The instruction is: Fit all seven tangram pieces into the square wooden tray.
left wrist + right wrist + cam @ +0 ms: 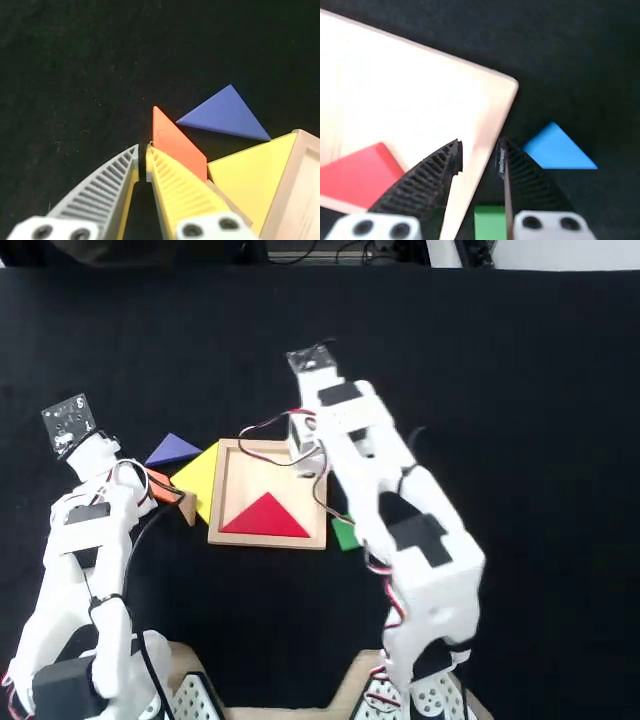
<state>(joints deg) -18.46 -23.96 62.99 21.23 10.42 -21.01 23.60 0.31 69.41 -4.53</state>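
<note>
The square wooden tray (268, 540) holds one red triangle (265, 515). A yellow triangle (200, 478) lies against its outer wall, with an orange parallelogram (175, 145) just beside it. My left claw (142, 152) is pressed together next to the orange parallelogram. My right claw (479, 150) is spread astride the tray rim.

Dial centred on tray (268, 542), high view.
- Inner triangle (265, 517) is lying in the tray, against the 6 o'clock wall.
- Large triangle (200, 480) is sitting at 9, against the rim.
- Slanted piece (175, 145) is lying just past the large triangle.
- Far triangle (173, 450) is sitting at 10, apart from the tray.
- Small block (345, 533) is lying at 4, just off the corner.
- Right gripper (479, 150) is straddling the 3 o'clock rim.
- Outer triangle (555, 150) is lying just outside that rim.
</note>
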